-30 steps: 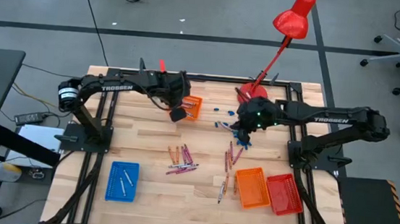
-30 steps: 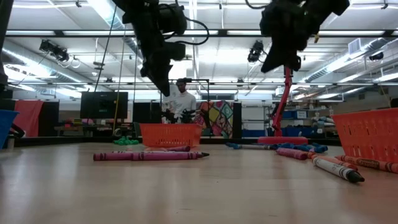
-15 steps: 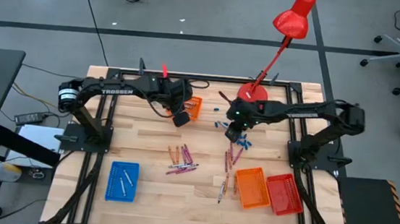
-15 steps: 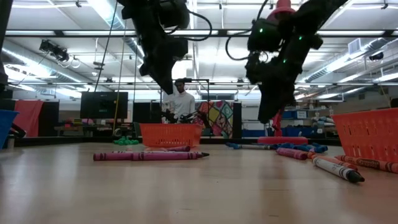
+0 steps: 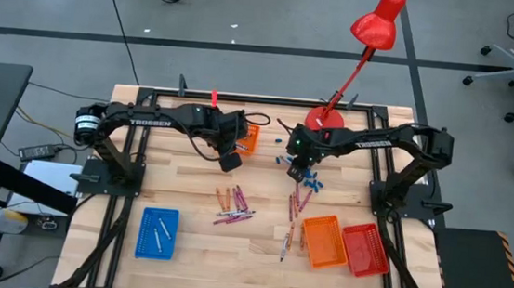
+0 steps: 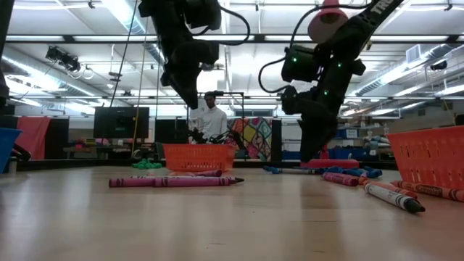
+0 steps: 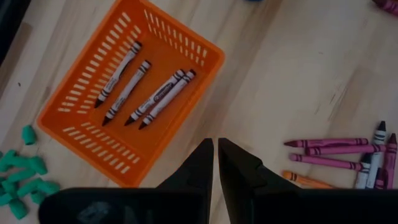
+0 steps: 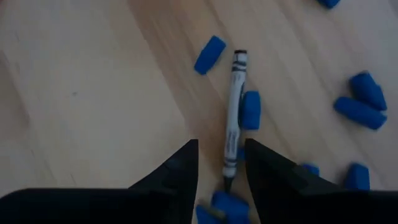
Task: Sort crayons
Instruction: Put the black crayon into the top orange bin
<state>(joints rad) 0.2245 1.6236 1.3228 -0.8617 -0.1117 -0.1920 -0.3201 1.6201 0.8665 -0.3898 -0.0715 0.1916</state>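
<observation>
High view: the right tool (image 5: 297, 169) has come down over the blue pieces (image 5: 314, 181) near the far edge; the left tool (image 5: 228, 160) hangs beside the orange basket (image 5: 249, 139).

Low view: right tool has dropped nearer the table.

Left wrist: fingers together, empty, above four crayons in the basket.

Right wrist: fingers have parted, straddling a white crayon (image 8: 232, 121), likely the next pick.
</observation>
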